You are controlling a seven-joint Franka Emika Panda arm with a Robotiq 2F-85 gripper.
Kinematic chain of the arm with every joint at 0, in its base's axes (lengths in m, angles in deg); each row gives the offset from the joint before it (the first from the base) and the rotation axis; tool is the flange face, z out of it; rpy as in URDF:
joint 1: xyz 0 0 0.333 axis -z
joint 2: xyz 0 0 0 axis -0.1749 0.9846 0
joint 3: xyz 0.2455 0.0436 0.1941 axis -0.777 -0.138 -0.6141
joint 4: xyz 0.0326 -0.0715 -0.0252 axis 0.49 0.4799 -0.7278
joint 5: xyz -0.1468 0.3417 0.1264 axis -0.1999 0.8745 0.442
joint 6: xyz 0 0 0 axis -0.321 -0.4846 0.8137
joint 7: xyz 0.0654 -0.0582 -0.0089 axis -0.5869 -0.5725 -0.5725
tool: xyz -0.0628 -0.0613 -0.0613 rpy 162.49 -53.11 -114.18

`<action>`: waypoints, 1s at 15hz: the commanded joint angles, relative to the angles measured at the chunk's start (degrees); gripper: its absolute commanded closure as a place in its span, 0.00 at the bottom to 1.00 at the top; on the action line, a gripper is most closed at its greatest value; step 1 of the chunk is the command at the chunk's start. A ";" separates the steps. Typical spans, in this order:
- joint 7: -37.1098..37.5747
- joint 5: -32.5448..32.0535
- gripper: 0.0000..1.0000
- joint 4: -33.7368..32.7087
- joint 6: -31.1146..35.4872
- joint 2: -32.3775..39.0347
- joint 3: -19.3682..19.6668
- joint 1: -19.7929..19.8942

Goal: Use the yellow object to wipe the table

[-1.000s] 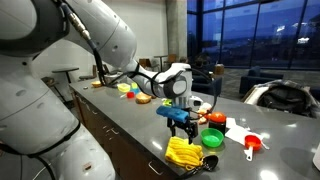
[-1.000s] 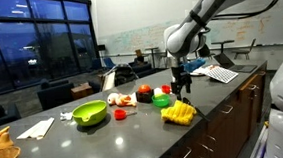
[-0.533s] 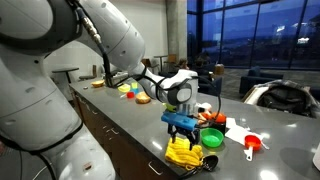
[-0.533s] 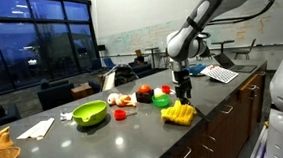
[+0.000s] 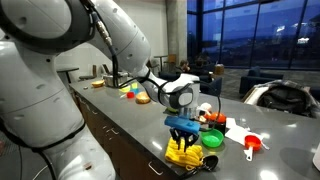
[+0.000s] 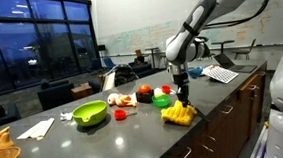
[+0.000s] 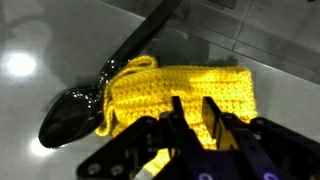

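Note:
The yellow object is a knitted yellow cloth [image 7: 180,80] lying on the dark table [image 6: 136,138] near its front edge, seen in both exterior views [image 5: 182,153] [image 6: 179,114]. My gripper [image 7: 192,112] is just above it, pointing straight down [image 5: 183,134] [image 6: 185,100]. In the wrist view its two dark fingers stand close together just above the cloth, with yellow knit showing between them. A black spoon [image 7: 80,100] lies partly under the cloth's edge.
A green bowl [image 6: 90,114] [image 5: 213,138], red and orange toy items [image 6: 142,92] and an orange measuring cup [image 5: 252,145] sit close by. White paper [image 6: 37,127] lies farther along. The table's front edge [image 5: 130,135] runs just beside the cloth.
The gripper has come down to just above the cloth, and its fingers have drawn together from wide open to a narrow gap above the knit.

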 commanded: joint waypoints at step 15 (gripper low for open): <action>-16.92 9.88 1.00 -9.10 6.11 16.11 -1.82 1.40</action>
